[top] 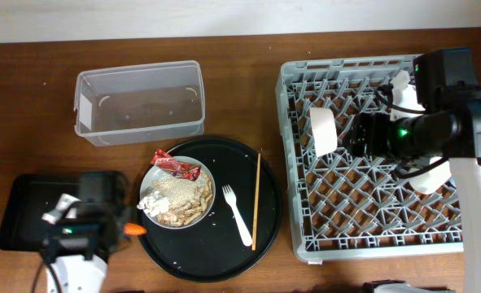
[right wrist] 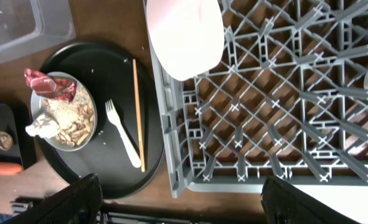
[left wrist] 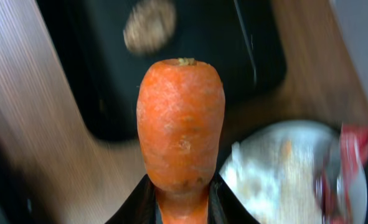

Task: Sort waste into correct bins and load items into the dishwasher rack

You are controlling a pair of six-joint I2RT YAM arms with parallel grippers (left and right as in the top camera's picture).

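My left gripper (left wrist: 182,202) is shut on an orange carrot (left wrist: 180,124). It holds it over the wood between the shallow black tray (left wrist: 103,68) and the grey-white plate (left wrist: 296,174). In the overhead view the carrot (top: 131,230) sticks out right of that tray (top: 24,213). The plate (top: 177,194) carries beige scraps, white tissue (top: 149,203) and the red wrapper (top: 175,164). My right gripper (right wrist: 180,208) is open and empty over the middle of the grey rack (right wrist: 264,106), in which a white cup (right wrist: 185,34) lies.
The clear tub (top: 138,102) stands at the back left. The plate, white fork (top: 238,216) and chopstick (top: 256,199) lie on a round black tray (top: 216,244). A brown scrap (left wrist: 149,25) lies in the shallow tray. Other white dishes (top: 427,179) sit in the rack (top: 362,195).
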